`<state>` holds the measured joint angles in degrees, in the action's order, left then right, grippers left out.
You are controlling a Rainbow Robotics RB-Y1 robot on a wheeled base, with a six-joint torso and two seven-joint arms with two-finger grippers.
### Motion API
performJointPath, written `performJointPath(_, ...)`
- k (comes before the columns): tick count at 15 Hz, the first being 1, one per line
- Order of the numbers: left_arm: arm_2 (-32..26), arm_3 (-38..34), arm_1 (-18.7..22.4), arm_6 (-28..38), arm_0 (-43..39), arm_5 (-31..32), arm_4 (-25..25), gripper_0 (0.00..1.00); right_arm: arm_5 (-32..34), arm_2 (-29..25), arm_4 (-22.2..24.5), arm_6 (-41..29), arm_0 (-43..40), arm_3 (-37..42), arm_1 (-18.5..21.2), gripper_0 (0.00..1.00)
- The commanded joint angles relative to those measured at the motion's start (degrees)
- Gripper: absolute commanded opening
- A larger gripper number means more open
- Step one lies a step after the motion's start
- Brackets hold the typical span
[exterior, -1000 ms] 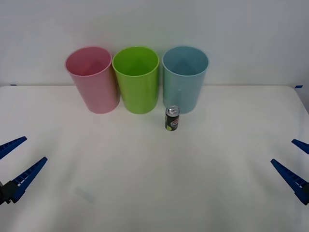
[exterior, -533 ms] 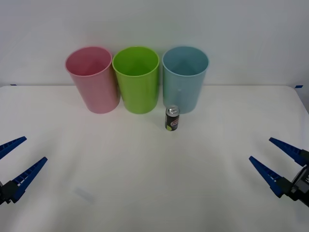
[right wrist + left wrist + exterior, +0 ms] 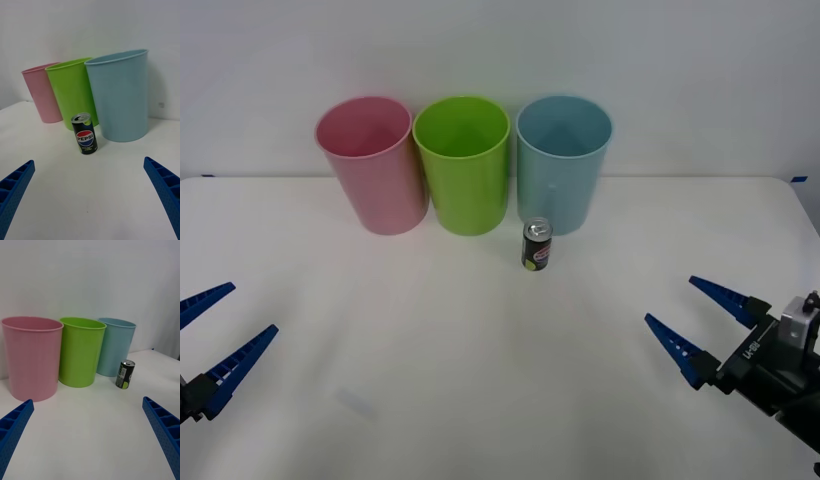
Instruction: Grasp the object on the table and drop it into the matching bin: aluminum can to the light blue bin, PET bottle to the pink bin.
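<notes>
A small black aluminum can with a silver top stands upright on the white table, just in front of the light blue bin. The pink bin stands at the left of the row. My right gripper is open at the right side of the table, well short of the can. In the right wrist view the can stands ahead between the open fingers, with the lime green bin behind it. My left gripper waits open at the table's left edge; its view shows the can far off.
A lime green bin stands between the pink and light blue bins, all three touching in a row near the table's back edge against a white wall. A wide stretch of bare tabletop lies between both grippers and the can.
My right gripper has moved in from the right edge toward the table's middle, staying open. The left gripper, can and bins have not moved.
</notes>
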<state>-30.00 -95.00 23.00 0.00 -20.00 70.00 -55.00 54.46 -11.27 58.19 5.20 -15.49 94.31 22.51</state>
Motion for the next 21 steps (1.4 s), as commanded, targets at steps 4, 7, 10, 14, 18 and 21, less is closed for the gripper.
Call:
performJointPath(4,0.0,0.0,0.0,0.0,0.0,0.0,0.0,1.0,-10.0,8.4,2.2,2.5,3.2,0.0,0.0,1.0)
performJointPath(7,0.0,0.0,0.0,0.0,0.0,0.0,0.0,1.0,-14.3,11.3,4.0,3.6,4.9,0.0,-1.1,1.0)
performJointPath(10,0.0,0.0,0.0,0.0,0.0,0.0,0.0,1.0,-15.1,11.4,8.9,4.1,8.7,-4.0,-5.6,1.0)
performJointPath(14,0.0,0.0,0.0,0.0,0.0,0.0,0.0,1.0,-15.2,11.4,12.0,5.2,14.9,-11.3,-9.7,1.0)
performJointPath(18,0.0,0.0,0.0,0.0,0.0,0.0,0.0,1.0,-16.1,12.2,13.4,6.3,19.0,-15.8,-11.9,1.0)
performJointPath(21,0.0,0.0,0.0,0.0,0.0,0.0,0.0,1.0,-17.5,12.8,13.8,7.3,22.3,-19.6,-13.5,1.0)
